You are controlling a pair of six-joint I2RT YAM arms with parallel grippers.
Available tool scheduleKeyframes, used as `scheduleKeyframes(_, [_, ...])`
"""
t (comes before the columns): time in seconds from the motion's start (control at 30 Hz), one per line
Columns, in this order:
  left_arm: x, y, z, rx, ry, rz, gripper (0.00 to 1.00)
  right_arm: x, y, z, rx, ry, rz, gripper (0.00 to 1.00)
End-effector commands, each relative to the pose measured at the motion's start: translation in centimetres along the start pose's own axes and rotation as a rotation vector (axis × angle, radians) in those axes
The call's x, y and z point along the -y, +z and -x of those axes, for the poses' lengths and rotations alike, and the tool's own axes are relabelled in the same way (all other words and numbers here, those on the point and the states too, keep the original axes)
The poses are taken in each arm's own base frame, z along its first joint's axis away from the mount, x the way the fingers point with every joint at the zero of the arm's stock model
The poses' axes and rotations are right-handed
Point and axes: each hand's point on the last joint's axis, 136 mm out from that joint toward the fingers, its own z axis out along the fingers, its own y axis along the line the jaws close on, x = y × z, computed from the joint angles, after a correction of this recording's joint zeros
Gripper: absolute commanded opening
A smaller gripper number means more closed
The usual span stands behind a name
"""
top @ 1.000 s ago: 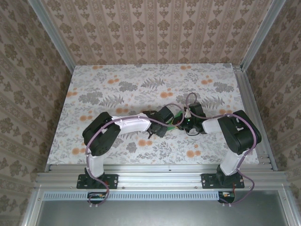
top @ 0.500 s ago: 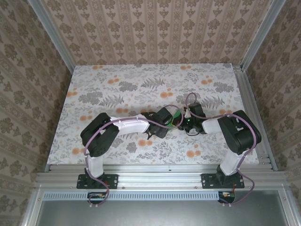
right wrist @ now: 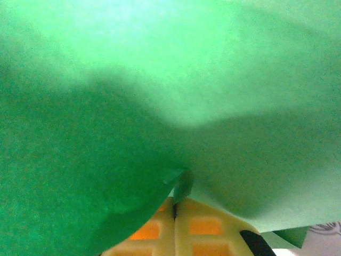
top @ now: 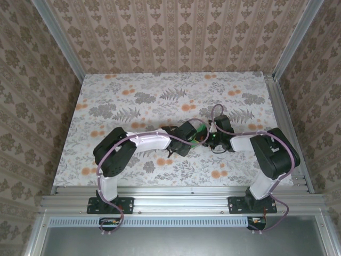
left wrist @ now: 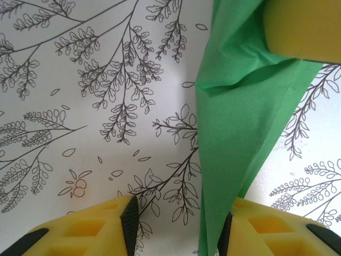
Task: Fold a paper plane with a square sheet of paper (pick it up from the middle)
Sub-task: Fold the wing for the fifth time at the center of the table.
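The bright-green paper (left wrist: 240, 106) hangs as a narrow creased shape, tapering downwards, above the floral tabletop. My left gripper (left wrist: 178, 221) is open; the paper's lower tip lies between its yellow fingers, against the right one (left wrist: 250, 218). A yellow finger of the other gripper (left wrist: 301, 24) holds the paper's upper part. In the right wrist view the green paper (right wrist: 160, 80) covers almost everything, and my right gripper (right wrist: 175, 205) is shut on a fold of it. From above, the left gripper (top: 191, 133) and right gripper (top: 212, 136) meet mid-table around a sliver of green paper (top: 201, 129).
The floral tabletop (top: 133, 96) is bare behind and to the left of the arms. Patterned walls enclose it on three sides, with metal rails (top: 287, 128) along the edges. Purple cables loop over both arms.
The right arm's elbow has shifted slightly right and towards the near edge. The left elbow wavered a little. Both grippers stay together at the paper.
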Motion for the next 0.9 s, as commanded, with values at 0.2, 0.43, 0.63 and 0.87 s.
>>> scheduleKeyframes(0.2, [-1.8,2.9,-4.3,-0.162,0.048,0.096,0.42,1.2,-1.1,-1.1,-0.010,-0.036,-0.073,0.00])
scheduleKeyframes(0.43, [-1.8,3.4,-4.6,-0.172,0.048,0.103,0.42,0.9,-1.6,-1.7,-0.020,-0.040,-0.068,0.00])
scheduleKeyframes(0.63, [-1.8,3.5,-4.7,-0.176,0.051,0.107,0.41,0.8,-1.8,-1.8,-0.016,-0.037,-0.069,0.00])
scheduleKeyframes(0.87, [-1.2,2.7,-3.6,-0.134,0.044,0.077,0.42,0.8,-1.4,-0.9,0.010,-0.011,-0.101,0.00])
